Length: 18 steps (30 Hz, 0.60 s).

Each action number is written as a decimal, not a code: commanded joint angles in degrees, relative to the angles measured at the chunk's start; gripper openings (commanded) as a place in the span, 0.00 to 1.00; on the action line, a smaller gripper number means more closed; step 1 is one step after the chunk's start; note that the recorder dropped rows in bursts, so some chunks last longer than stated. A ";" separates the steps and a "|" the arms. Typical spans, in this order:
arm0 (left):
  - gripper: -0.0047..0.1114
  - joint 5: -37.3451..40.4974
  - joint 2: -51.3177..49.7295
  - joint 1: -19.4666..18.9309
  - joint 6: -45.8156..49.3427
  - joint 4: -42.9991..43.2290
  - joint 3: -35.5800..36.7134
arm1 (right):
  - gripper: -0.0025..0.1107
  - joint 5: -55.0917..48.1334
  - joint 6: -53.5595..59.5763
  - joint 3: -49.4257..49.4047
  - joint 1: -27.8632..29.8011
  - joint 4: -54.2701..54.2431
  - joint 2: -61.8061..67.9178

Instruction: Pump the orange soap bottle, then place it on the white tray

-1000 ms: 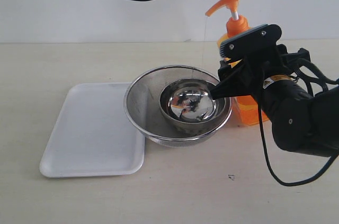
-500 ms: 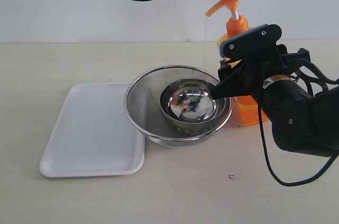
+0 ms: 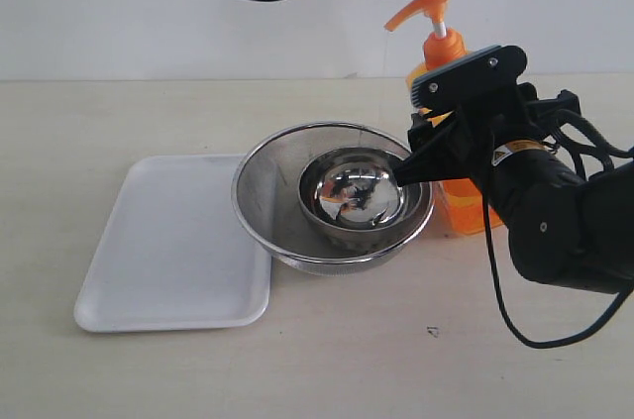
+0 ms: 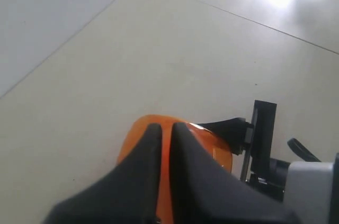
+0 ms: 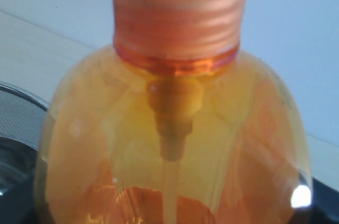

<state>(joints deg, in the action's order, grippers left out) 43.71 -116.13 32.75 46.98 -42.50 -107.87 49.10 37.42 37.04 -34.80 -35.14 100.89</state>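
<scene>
Pressing the pump is the step in hand, as I judge it: the left gripper (image 4: 165, 127) has its two black fingers drawn together, with only a thin slit between them. It sits right at the top of the orange pump head (image 3: 428, 5) and holds nothing. To do this well, the push should go straight down along the white stem, not sideways, so that the fingers do not slide off the rounded cap and the bottle does not tip. The right gripper (image 3: 411, 132) has its jaws on either side of the orange soap bottle (image 5: 169, 144). As far as the exterior view shows, it is clamped on the body below the neck, and it should grip firmly while the head goes down. The bottle stands upright on the table (image 3: 327, 360) at the right, well apart from the white tray (image 3: 168, 241), which lies flat at the left. Between them stands a wide steel mesh bowl (image 3: 260, 203) with a small polished bowl (image 3: 352, 191) inside it, and the spout points over them. The wide bowl's rim reaches the tray's edge, and the bottle can stay where it is.
</scene>
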 commanded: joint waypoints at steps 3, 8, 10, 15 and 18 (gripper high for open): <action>0.08 8.74 -5.05 0.57 -1.11 4.58 1.94 | 0.02 -4.84 -0.51 -0.33 -0.12 -0.14 0.31; 0.08 8.74 -5.27 0.57 -1.11 4.58 1.94 | 0.02 -4.84 -0.51 -0.33 -0.12 -0.14 0.31; 0.08 8.74 -5.27 0.57 -1.11 4.58 1.94 | 0.02 -4.84 -0.51 -0.33 -0.12 -0.14 0.31; 0.08 8.87 -5.30 0.57 -1.11 4.58 1.94 | 0.02 -4.84 -0.51 -0.33 -0.12 -0.14 0.31; 0.08 9.88 -5.30 0.57 -1.11 4.58 1.94 | 0.02 -4.84 -0.51 -0.33 -0.12 -0.14 0.31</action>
<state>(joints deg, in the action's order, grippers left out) 43.61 -117.20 32.62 46.14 -44.00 -108.38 49.21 37.42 37.04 -34.80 -35.78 100.89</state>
